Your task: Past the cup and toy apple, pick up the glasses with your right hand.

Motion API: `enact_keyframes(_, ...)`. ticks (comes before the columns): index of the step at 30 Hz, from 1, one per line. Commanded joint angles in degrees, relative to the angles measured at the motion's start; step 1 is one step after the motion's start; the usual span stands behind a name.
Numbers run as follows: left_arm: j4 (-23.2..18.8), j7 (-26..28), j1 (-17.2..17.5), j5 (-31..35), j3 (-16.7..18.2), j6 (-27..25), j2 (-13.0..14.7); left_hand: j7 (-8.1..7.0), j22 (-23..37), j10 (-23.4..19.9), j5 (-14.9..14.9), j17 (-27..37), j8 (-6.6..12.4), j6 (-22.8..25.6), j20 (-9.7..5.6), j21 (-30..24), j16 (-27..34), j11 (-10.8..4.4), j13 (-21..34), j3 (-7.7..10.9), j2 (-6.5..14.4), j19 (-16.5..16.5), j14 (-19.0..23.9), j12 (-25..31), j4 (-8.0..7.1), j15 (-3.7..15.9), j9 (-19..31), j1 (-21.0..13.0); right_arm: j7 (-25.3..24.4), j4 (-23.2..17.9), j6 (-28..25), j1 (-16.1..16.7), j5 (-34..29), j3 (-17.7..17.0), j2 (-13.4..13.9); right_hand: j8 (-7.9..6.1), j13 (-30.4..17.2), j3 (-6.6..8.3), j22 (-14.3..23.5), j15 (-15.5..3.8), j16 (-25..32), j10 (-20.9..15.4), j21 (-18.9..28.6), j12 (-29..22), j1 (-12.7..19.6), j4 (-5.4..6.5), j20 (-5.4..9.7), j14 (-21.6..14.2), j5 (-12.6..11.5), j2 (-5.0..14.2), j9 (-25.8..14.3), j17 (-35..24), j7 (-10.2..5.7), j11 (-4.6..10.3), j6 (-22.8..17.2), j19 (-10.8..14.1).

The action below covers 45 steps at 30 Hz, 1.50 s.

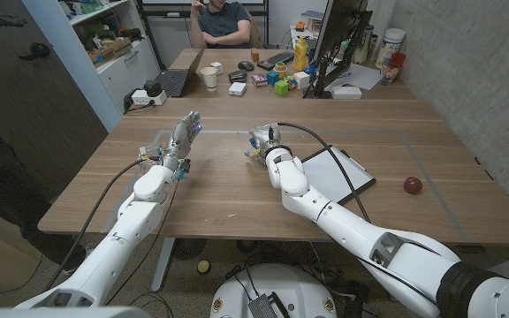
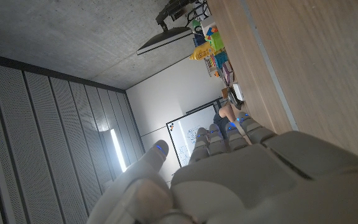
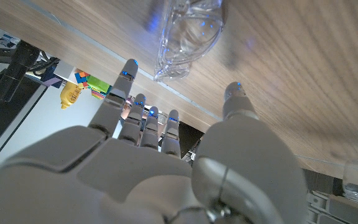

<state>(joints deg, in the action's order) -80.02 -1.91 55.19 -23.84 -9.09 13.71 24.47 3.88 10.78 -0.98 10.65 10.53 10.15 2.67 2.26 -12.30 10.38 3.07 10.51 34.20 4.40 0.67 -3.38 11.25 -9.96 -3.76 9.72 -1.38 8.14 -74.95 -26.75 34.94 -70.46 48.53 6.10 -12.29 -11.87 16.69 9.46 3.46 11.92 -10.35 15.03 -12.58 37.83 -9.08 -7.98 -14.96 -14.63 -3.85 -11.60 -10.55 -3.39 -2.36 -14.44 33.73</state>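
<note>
The glasses (image 3: 188, 34), clear plastic, lie on the wooden table (image 1: 237, 190) just ahead of my right hand (image 1: 262, 141), near the table's middle. In the right wrist view my fingers (image 3: 120, 93) are spread and reach toward them, thumb on one side and the others on the other, with a gap between fingertips and the lens; I hold nothing. A white pad in a black frame (image 1: 338, 175) lies just beside my right forearm, and the toy apple (image 1: 412, 185) sits well apart, toward the table's right edge. My left hand (image 1: 184, 137) is held level over the table with fingers together, holding nothing. A person (image 1: 226, 19) sits behind a cluttered far table.
</note>
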Motion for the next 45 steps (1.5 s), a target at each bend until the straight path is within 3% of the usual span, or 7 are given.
enact_keyframes(1, 0.79, -0.28, -0.54, 0.05, -0.01, 0.19, -0.16, 0.41, 0.27, 0.02, 0.51, 0.07, 0.21, -0.24, 0.38, -0.34, 0.31, 0.25, 0.09, -0.18, 3.5, 0.07, -0.09, 0.15, 0.04, -0.59, 0.31, 0.47, 2.18, 2.58, 0.21, -2.08, 0.92, 1.06, -0.38, -0.43, -0.16, -0.26, 0.16, -0.05, 0.41, -0.49, -0.18, -0.18, 0.72, 0.19, -0.27, -0.61, -0.3, -0.16, -0.29, -0.13, -0.6, 0.12, -0.32, 0.15)
enact_keyframes(7, 1.44, -0.51, -0.98, 0.11, -0.14, 0.31, -0.37, 0.46, 0.27, 0.1, 0.51, 0.07, 0.22, -0.23, 0.34, -0.36, 0.33, 0.41, 0.09, -0.22, 3.51, 0.1, -0.07, 0.13, 0.05, -0.6, 0.31, 0.45, 3.3, 3.26, 0.69, -2.94, 1.64, 1.35, -0.3, -0.41, -0.19, -0.25, 0.17, -0.26, 0.6, -0.78, -0.2, -0.2, 1.14, 0.3, 0.27, -1.27, -0.49, 0.13, -0.3, -0.18, -0.82, 0.15, -0.55, 1.1)
enact_keyframes(13, 2.05, -0.71, -1.47, 0.26, -0.26, 0.75, -0.59, 0.45, 0.27, 0.09, 0.52, 0.06, 0.22, -0.26, 0.33, -0.38, 0.33, 0.43, 0.09, -0.27, 3.52, 0.13, -0.07, 0.14, 0.06, -0.6, 0.31, 0.44, 4.9, 3.88, 1.06, -3.91, 2.09, 1.75, -0.24, -0.04, -0.25, 0.25, 0.18, -0.96, 1.07, -1.53, 0.19, -0.21, 3.64, 0.01, 1.7, -3.37, -1.1, 1.02, -0.29, -0.2, -1.24, 0.39, -0.22, 4.87)
enact_keyframes(27, 3.33, -1.16, -2.59, 0.51, -0.62, 1.18, -0.98, 0.41, 0.26, 0.06, 0.53, 0.06, 0.21, -0.35, 0.34, -0.37, 0.34, 0.35, 0.09, -0.38, 3.52, 0.09, -0.06, 0.17, 0.08, -0.55, 0.31, 0.41, 7.25, 5.92, 1.23, -5.96, 2.09, 2.99, -0.38, 0.13, -0.31, 1.24, 0.22, -2.39, 1.56, -3.27, 0.0, -0.4, 8.82, -0.81, 2.8, -6.22, -1.79, 1.91, -0.24, -0.2, -2.39, 1.03, -0.36, 8.4)
enact_keyframes(33, 4.08, -1.48, -3.02, 0.49, -0.66, 1.73, -1.21, 0.44, 0.26, 0.06, 0.53, 0.06, 0.22, -0.35, 0.34, -0.36, 0.33, 0.41, 0.09, -0.42, 3.53, 0.06, -0.08, 0.18, 0.08, -0.58, 0.31, 0.41, 7.85, 6.92, 1.31, -6.82, 2.03, 3.54, -0.57, 0.47, -0.4, 1.42, 0.44, -5.08, 3.11, -3.9, 0.53, -0.17, 13.13, -0.54, 3.99, -10.94, -2.09, 2.73, -0.21, -0.72, -3.81, 1.95, 0.05, 13.13)
enact_keyframes(38, 5.11, -1.76, -3.71, 0.56, -0.76, 2.27, -1.54, 0.39, 0.26, 0.08, 0.54, 0.06, 0.23, -0.36, 0.36, -0.37, 0.34, 0.39, 0.09, -0.46, 3.52, 0.07, -0.07, 0.18, 0.08, -0.56, 0.31, 0.4, 8.98, 7.84, 1.74, -7.86, 2.01, 4.12, -0.71, 0.79, -0.6, 1.39, 0.78, -9.41, 6.4, -3.96, 1.17, 0.01, 17.07, -0.21, 5.7, -18.11, -2.11, 4.47, -0.18, -2.15, -5.61, 2.96, 1.01, 16.88)
enact_keyframes(45, 6.26, -2.24, -4.5, 0.62, -0.96, 2.74, -1.93, 0.46, 0.27, 0.09, 0.54, 0.06, 0.23, -0.37, 0.32, -0.38, 0.35, 0.28, 0.09, -0.55, 3.48, 0.08, -0.07, 0.18, 0.07, -0.59, 0.31, 0.43, 6.78, 9.2, 2.51, -8.24, 3.1, 3.81, -1.03, 0.25, -1.15, 2.14, 1.79, -14.84, 12.95, -5.86, 3.36, -0.92, 27.65, -1.25, 11.43, -25.78, -0.91, 8.74, -0.13, -8.19, -7.47, 5.35, 0.08, 21.36)
